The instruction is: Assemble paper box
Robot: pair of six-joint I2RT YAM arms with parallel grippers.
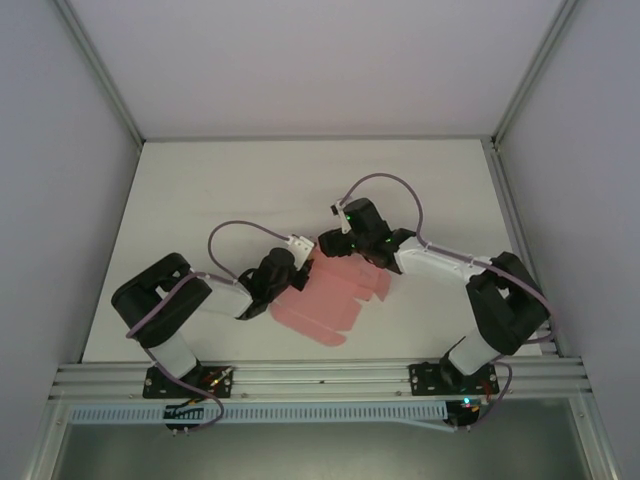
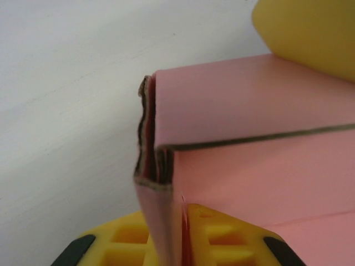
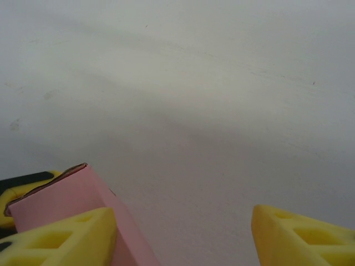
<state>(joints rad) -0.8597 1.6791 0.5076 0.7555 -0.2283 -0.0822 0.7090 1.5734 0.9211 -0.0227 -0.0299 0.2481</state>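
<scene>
One paper box (image 1: 325, 300), left claw (image 2: 175, 238) pinching, right claw (image 3: 183, 233) beside.

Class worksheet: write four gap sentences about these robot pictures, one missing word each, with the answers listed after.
The paper box is ____ in colour. It lies on a ____ table. The left pincer grips a folded edge of the box between its ____ fingers. The right pincer stands ____.
Missing words: pink; white; yellow; open.

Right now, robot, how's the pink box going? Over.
Left gripper pinching paper box flap. Right gripper open, beside it. Box unfinished, on table. No obstacles seen.
</scene>
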